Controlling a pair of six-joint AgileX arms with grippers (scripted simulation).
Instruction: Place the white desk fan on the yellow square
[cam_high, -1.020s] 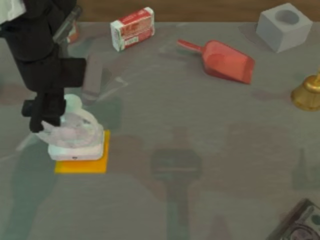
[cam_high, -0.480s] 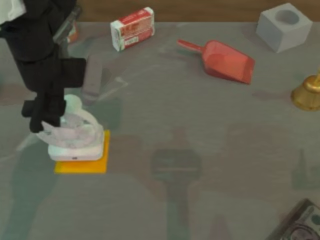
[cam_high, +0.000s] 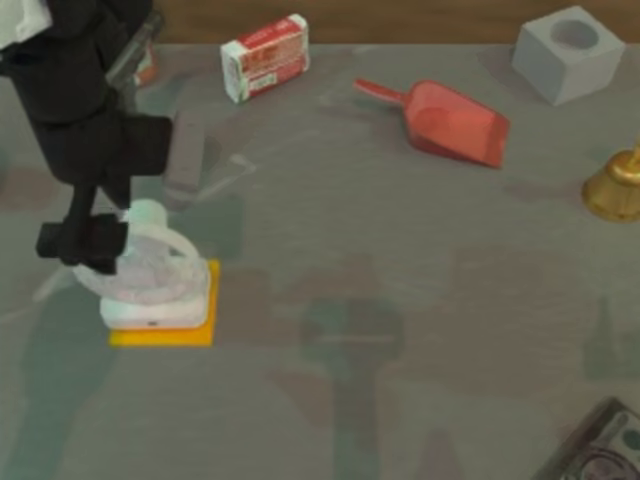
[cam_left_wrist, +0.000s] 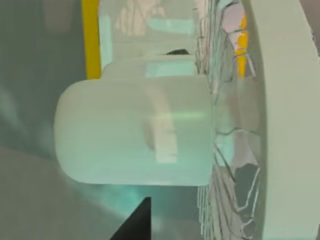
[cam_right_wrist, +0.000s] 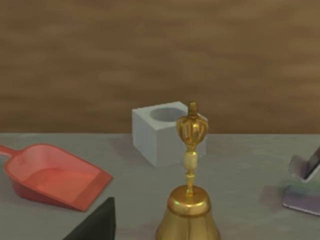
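The white desk fan (cam_high: 158, 285) stands upright at the table's left, its base resting on the yellow square (cam_high: 160, 335), which shows as a strip along the base's front and right sides. My left gripper (cam_high: 85, 243) hangs open at the fan's left, level with the ring grille. In the left wrist view the motor housing (cam_left_wrist: 135, 132) fills the middle, one dark fingertip (cam_left_wrist: 136, 222) stands clear of it, and a strip of the yellow square (cam_left_wrist: 91, 40) shows behind. My right arm is parked out of the top view; one fingertip (cam_right_wrist: 97, 222) shows in its wrist view.
A red-and-white box (cam_high: 265, 55) lies at the back, a red dustpan (cam_high: 450, 120) to its right. A grey cube with a round hole (cam_high: 568, 52) sits at the back right, a gold bell (cam_high: 615, 185) at the right edge, a patterned flat item (cam_high: 600, 450) at the front right corner.
My left gripper's jaws have spread apart beside the fan and let go of it. The fan has settled a little on the yellow square.
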